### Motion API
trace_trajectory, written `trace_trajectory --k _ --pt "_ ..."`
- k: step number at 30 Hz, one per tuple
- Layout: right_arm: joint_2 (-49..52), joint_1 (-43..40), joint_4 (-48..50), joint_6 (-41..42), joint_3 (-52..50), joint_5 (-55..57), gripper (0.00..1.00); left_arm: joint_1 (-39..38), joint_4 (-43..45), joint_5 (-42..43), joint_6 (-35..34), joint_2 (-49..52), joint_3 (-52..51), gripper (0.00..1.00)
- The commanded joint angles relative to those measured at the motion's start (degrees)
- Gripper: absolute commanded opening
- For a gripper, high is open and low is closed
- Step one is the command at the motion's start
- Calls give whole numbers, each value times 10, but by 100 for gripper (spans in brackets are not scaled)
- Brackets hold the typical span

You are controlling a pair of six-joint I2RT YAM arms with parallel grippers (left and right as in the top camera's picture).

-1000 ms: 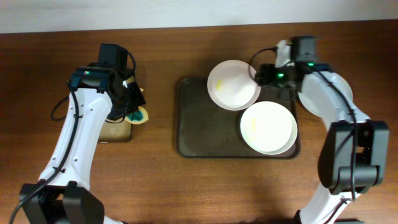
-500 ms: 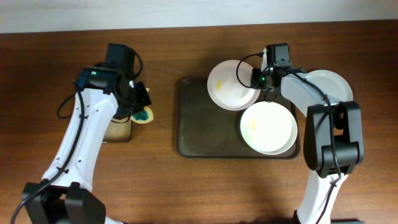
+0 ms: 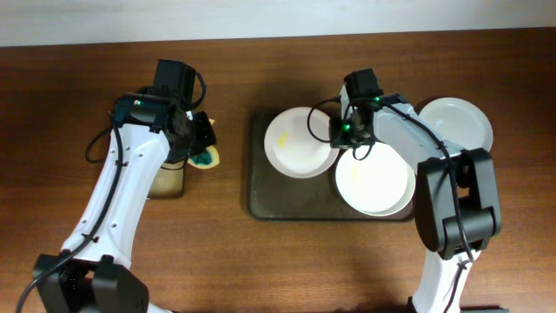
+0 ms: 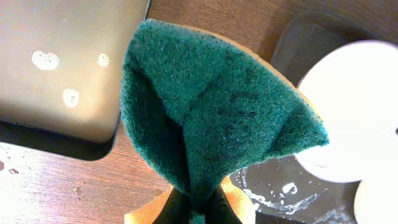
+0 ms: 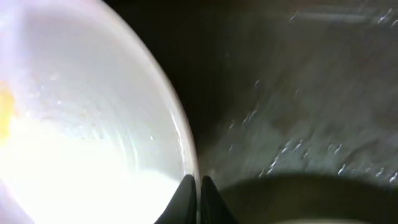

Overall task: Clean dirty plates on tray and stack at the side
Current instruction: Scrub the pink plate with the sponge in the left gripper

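The dark brown tray (image 3: 278, 196) holds two white plates. The left plate (image 3: 298, 143) has a yellowish smear, and my right gripper (image 3: 339, 132) is shut on its right rim. In the right wrist view the fingertips (image 5: 199, 190) pinch that thin rim of the plate (image 5: 81, 124) above the wet tray (image 5: 298, 124). A second plate (image 3: 374, 178) lies on the tray's right half. A third plate (image 3: 454, 124) rests on the table to the right of the tray. My left gripper (image 3: 196, 141) is shut on a green and yellow sponge (image 4: 211, 112), left of the tray.
A small black tray with a tan liner (image 3: 165, 181) sits on the table under my left arm, with water drops on the liner (image 4: 62, 62). Water streaks the big tray's floor (image 4: 286, 186). Brown tabletop surrounds both trays.
My right gripper closed on the left plate's rim and pulled the plate leftward and further onto the tray. My left arm with the sponge shifted slightly right.
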Motion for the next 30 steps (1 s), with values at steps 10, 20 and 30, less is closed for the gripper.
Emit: trace_trajectory --k 10,20,30 --pt "-19 7 -40 -55 -5 -34 68 -91 51 0 12 12 0 0" --pt "-16 13 -14 -5 -25 10 29 -99 76 58 51 76 0 0" --pt "-16 30 4 -17 -37 10 4 -130 105 88 59 129 0 0"
